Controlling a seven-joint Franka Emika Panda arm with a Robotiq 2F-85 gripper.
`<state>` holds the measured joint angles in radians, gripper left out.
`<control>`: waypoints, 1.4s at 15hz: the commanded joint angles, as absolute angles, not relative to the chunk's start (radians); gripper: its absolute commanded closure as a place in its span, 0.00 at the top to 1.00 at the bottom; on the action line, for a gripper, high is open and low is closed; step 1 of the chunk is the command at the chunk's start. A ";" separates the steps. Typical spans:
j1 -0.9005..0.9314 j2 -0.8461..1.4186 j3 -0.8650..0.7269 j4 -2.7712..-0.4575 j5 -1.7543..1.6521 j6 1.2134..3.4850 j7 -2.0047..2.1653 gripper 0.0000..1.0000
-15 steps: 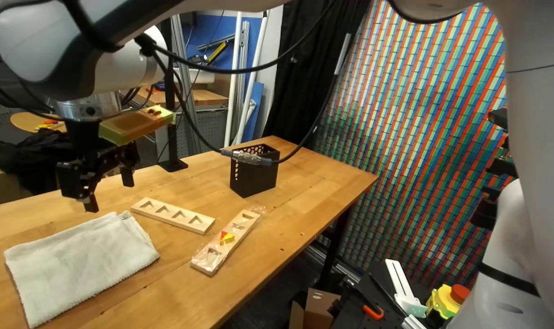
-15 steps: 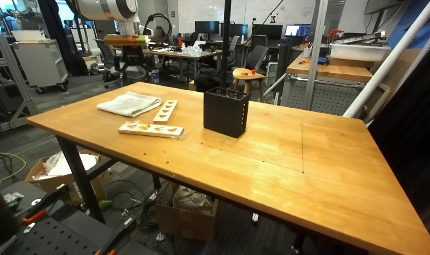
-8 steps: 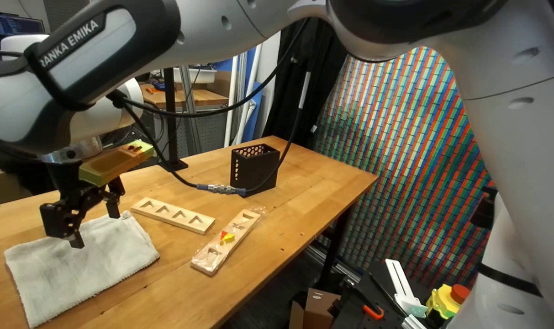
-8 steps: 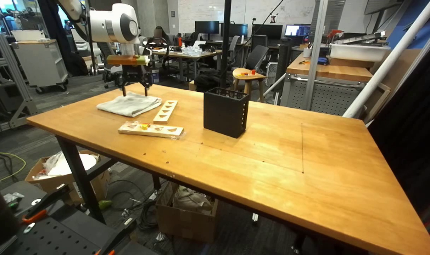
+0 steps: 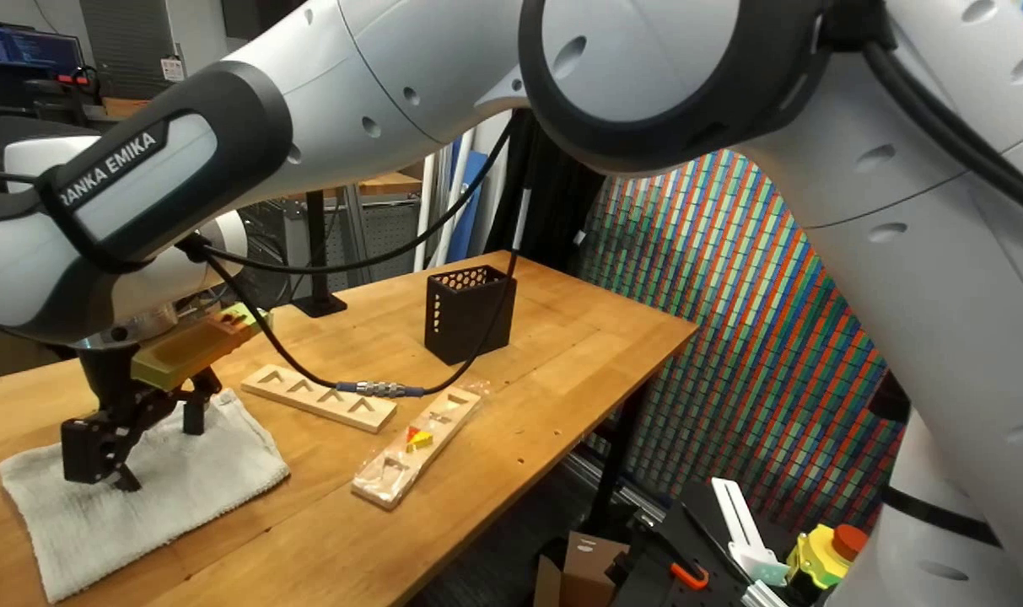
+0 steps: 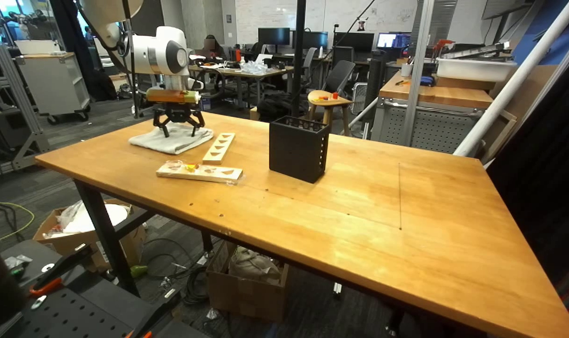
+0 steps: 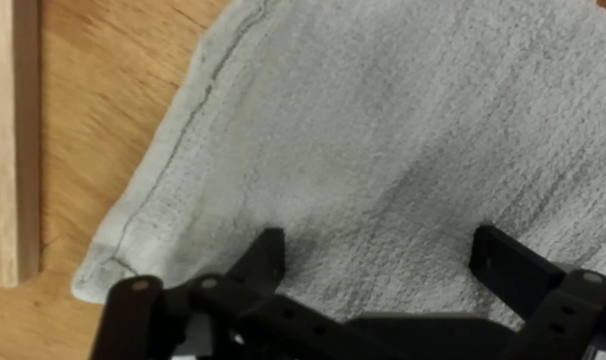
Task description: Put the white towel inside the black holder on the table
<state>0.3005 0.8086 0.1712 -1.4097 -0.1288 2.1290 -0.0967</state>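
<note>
Our table runs through both exterior views, and over its far left part, in an exterior view, the arm has come lower than it was a moment ago. Under it the towel lies folded and fairly flat on the table, its left corner nudged slightly since then, which we take as a sign of contact from above. The holder stands upright, well apart to the right; with the towel not yet in it, we judge the task to be at the grasp. The gripper is wide, its two fingers far apart over the towel, apparently touching it, with nothing pinched between them, so we read the approach as nearly done. What we need next, we think, is a firm squeeze that bunches a fold; lying so flat, the towel may slip free, and a loose bundle could snag on the holder going in. The plain board lies just beside the towel on its right, and in an exterior view the wrapped board lies nearer, with small red and yellow pieces in or on it; we cannot tell which.
</note>
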 commanded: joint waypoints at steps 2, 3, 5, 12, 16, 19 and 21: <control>0.294 0.845 0.179 -1.365 -0.096 2.129 -0.099 0.68; 0.295 0.840 0.177 -1.367 -0.094 2.130 -0.095 0.59; 0.293 0.824 0.178 -1.377 -0.087 2.127 -0.094 0.43; 0.282 0.775 0.174 -1.413 -0.077 2.125 -0.090 0.02; 0.274 0.727 0.170 -1.438 -0.082 2.107 -0.085 0.00; 0.262 0.680 0.169 -1.447 -0.077 2.081 -0.084 0.01; 0.249 0.636 0.171 -1.457 -0.070 2.056 -0.088 0.01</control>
